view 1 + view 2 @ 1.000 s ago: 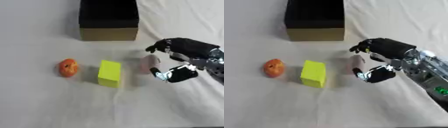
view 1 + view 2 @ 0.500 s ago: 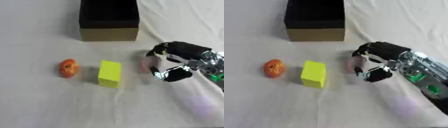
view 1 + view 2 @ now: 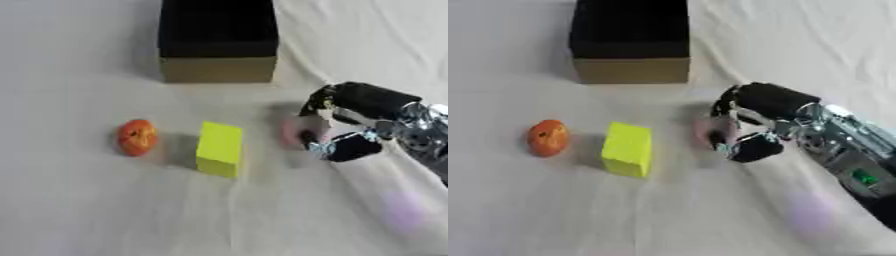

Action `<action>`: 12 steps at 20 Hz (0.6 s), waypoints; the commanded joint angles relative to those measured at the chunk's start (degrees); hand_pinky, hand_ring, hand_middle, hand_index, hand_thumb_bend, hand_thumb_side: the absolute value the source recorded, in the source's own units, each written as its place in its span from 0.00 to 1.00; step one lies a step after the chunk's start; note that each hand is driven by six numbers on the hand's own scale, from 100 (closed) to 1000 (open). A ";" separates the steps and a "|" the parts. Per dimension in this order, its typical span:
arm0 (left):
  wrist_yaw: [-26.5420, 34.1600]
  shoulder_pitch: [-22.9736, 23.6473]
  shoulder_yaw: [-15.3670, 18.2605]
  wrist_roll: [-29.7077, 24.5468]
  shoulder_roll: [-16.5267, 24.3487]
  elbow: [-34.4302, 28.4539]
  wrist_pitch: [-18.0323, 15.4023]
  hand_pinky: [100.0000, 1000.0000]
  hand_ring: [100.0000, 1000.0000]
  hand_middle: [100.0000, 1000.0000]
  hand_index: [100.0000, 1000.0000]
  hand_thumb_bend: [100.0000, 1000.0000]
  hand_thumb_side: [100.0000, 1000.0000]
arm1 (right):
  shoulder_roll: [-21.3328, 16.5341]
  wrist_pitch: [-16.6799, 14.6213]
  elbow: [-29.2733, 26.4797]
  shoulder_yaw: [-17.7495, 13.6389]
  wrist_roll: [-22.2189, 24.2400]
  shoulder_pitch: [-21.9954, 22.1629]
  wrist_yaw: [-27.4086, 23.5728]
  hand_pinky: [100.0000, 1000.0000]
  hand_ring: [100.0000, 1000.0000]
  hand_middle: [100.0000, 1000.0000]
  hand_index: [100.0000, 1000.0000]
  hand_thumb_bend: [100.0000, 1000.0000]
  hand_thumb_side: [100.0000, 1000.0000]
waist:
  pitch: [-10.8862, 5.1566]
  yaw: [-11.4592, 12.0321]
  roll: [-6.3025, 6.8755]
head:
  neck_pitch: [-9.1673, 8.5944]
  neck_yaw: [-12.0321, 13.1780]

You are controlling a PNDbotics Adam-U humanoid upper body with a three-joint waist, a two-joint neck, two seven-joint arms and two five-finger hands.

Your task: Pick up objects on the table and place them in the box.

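My right hand [image 3: 754,122] reaches in from the right, its fingers and thumb curled round a small pink object [image 3: 291,132] on the white cloth. Only the pink object's blurred left edge shows past the fingers. To its left lies a yellow-green block [image 3: 219,148], and further left an orange-red round fruit [image 3: 137,137]. The open box [image 3: 218,37], black inside with tan walls, stands at the back centre. My left hand shows in neither view.
A white wrinkled cloth [image 3: 105,210] covers the whole table. My right forearm [image 3: 852,162], silver with a green mark, crosses the right side.
My right hand has moved left and down over the pink object and closed its fingers round it. The block, fruit and box have stayed put.
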 commanded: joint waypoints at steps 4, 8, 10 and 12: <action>0.06 -0.75 0.12 -0.46 0.96 -0.80 -0.09 0.66 0.73 0.75 0.83 0.00 0.93 | -1.64 1.60 -2.31 -1.41 -2.46 -0.31 -1.25 0.68 0.70 0.50 0.68 0.00 0.31 | -1.21 0.01 -0.01 | -0.55 0.00; 0.02 -0.71 0.20 -0.62 1.08 -0.80 -0.10 0.66 0.73 0.75 0.83 0.00 0.93 | -2.25 2.55 -4.10 -2.73 -2.31 -0.53 -2.68 0.68 0.70 0.51 0.69 0.00 0.22 | -1.50 -0.02 -0.10 | -0.57 0.10; 0.05 -0.70 0.23 -0.65 1.19 -0.80 -0.11 0.66 0.73 0.75 0.83 0.00 0.93 | -2.85 2.96 -5.47 -3.48 -2.05 -0.97 -3.41 0.68 0.70 0.51 0.69 0.00 0.22 | -1.64 -0.08 -0.16 | -0.59 0.13; 0.05 -0.68 0.23 -0.72 1.33 -0.80 -0.12 0.66 0.73 0.75 0.83 0.00 0.92 | -3.62 3.33 -7.08 -4.40 -1.83 -1.93 -3.82 0.68 0.70 0.52 0.69 0.00 0.23 | -1.81 -0.15 -0.20 | -0.56 0.14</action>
